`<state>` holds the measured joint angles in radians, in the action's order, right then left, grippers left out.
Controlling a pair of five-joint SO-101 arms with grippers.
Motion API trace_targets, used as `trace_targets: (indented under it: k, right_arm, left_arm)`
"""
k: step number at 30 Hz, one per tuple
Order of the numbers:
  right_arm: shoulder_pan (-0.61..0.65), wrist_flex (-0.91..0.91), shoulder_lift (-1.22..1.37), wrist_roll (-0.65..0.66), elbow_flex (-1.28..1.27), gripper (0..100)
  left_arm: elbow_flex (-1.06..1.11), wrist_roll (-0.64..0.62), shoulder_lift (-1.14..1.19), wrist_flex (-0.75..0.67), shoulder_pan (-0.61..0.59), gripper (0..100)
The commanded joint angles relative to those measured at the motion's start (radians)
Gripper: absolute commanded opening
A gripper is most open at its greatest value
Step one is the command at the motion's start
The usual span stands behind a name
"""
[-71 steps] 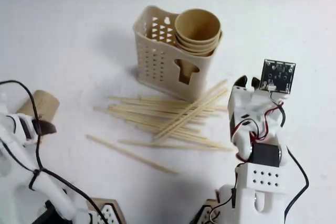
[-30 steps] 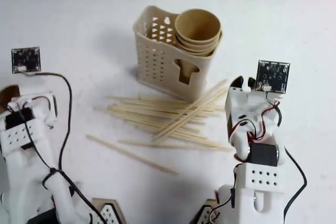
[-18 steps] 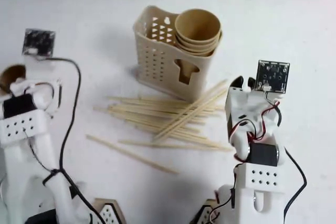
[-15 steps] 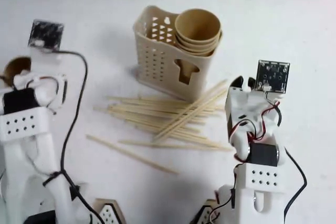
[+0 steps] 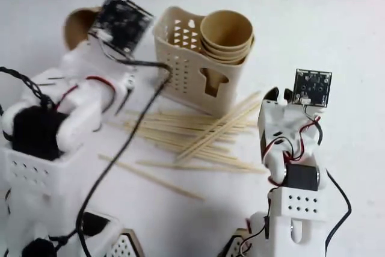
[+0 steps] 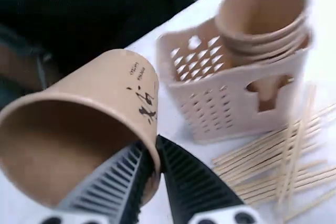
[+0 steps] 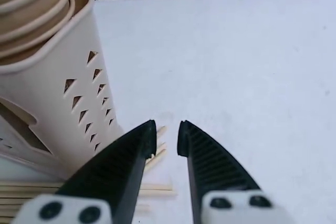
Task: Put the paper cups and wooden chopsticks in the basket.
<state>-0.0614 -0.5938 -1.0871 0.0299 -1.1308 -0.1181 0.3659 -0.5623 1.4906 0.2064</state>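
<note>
Trouble, as I see it from beside the desk [image 5: 337, 40], comes most likely from the grip on the paper cup [image 6: 89, 124]. The left gripper [image 6: 149, 156] is closed on this cup, but it pinches only the thin wall at the rim, one finger inside and one outside. The cup hangs tilted in the air, near the basket [image 5: 180, 67] on the side away from the right arm. With such a small hold the cup can turn between the fingers or slip out, and then it falls on the desk and rolls away. The basket already carries a stack of cups [image 5: 227, 31] in one compartment. If the held cup arrives tilted, its bottom can strike the rim of the stack instead of going in, and I think the light basket can be pushed or tipped. The wooden chopsticks [image 5: 192, 139] all lie on the desk in a loose pile touching the foot of the basket, so a moved basket scatters them. The black cable [image 5: 135, 127] of the left arm hangs over this pile and can drag some sticks. The right gripper [image 7: 167, 135] is empty, open only narrowly, just beside the basket's corner, where a shifted basket can hit it.
</note>
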Motion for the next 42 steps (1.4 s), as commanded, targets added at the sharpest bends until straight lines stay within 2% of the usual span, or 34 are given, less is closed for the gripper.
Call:
trace_targets:
  k: [1, 9, 20, 25, 27, 30, 32, 42]
  right_arm:
    - [0.002, 0.019, -0.022, 0.012, 0.011, 8.0]
    - [0.002, 0.021, -0.022, 0.012, 0.011, 8.0]
    - [0.001, 0.038, -0.022, 0.012, 0.006, 8.0]
    - [0.001, 0.041, -0.022, 0.012, 0.006, 8.0]
    - [0.002, 0.041, -0.022, 0.012, 0.006, 8.0]
    - [0.002, 0.041, -0.022, 0.012, 0.006, 8.0]
    - [0.002, 0.041, -0.022, 0.012, 0.006, 8.0]
    - [0.002, 0.041, -0.022, 0.012, 0.006, 8.0]
  left_arm:
    - [-0.114, -0.028, 0.013, 0.003, 0.147, 2]
    - [-0.353, -0.028, 0.248, 0.012, 0.254, 2]
    - [-0.6, -0.026, 0.564, 0.014, 0.308, 2]
    - [-0.681, 0.038, 0.627, 0.097, 0.334, 3]
    - [-0.717, 0.044, 0.641, 0.129, 0.344, 6]
    - [-0.766, -0.006, 0.653, 0.152, 0.344, 19]
    - [-0.792, -0.038, 0.661, 0.152, 0.329, 23]
    - [-0.875, -0.068, 0.725, 0.044, 0.271, 22]
